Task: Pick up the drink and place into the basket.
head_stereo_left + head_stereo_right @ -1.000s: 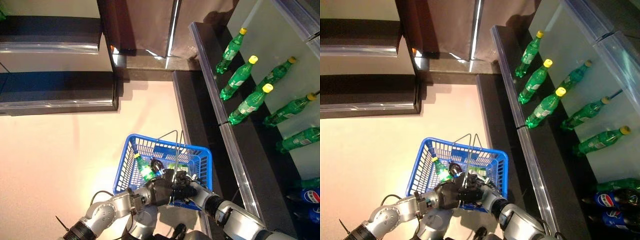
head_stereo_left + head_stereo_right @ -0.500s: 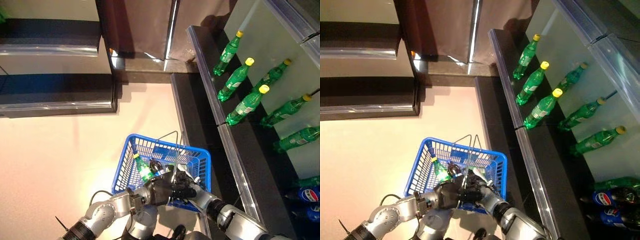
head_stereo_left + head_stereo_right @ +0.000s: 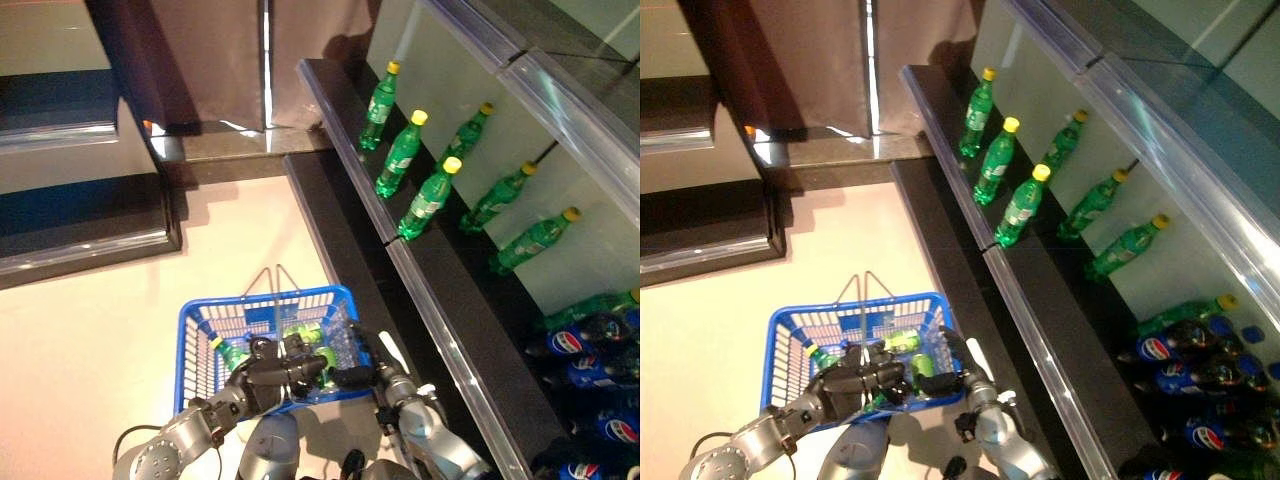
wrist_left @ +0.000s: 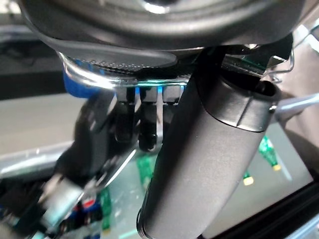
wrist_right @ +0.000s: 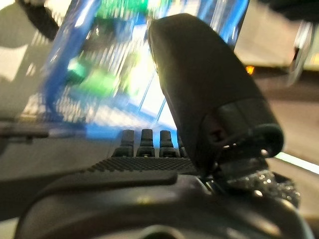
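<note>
The blue basket (image 3: 190, 350) hangs low in front of me, and my left hand (image 3: 262, 372) is shut on its thin wire handles (image 4: 158, 117). Green drink bottles lie inside it, one with a yellow cap at the left (image 3: 228, 353) and others nearer the middle (image 3: 303, 334). My right hand (image 3: 358, 377) is at the basket's near right corner, open and empty. In the right wrist view its fingers (image 5: 149, 140) are straight and point at the basket's blue wall (image 5: 75, 64).
A dark shelf ledge (image 3: 420, 290) runs along the right. Green bottles with yellow caps (image 3: 403, 155) stand on it in rows, with dark cola bottles (image 3: 590, 345) lower at the right. Dark low units (image 3: 80, 220) stand at the left across pale floor.
The camera has turned towards the shelf, so the whole picture has shifted left. Both hands stay at the basket; the right hand now sits at its right corner, apart from the left hand.
</note>
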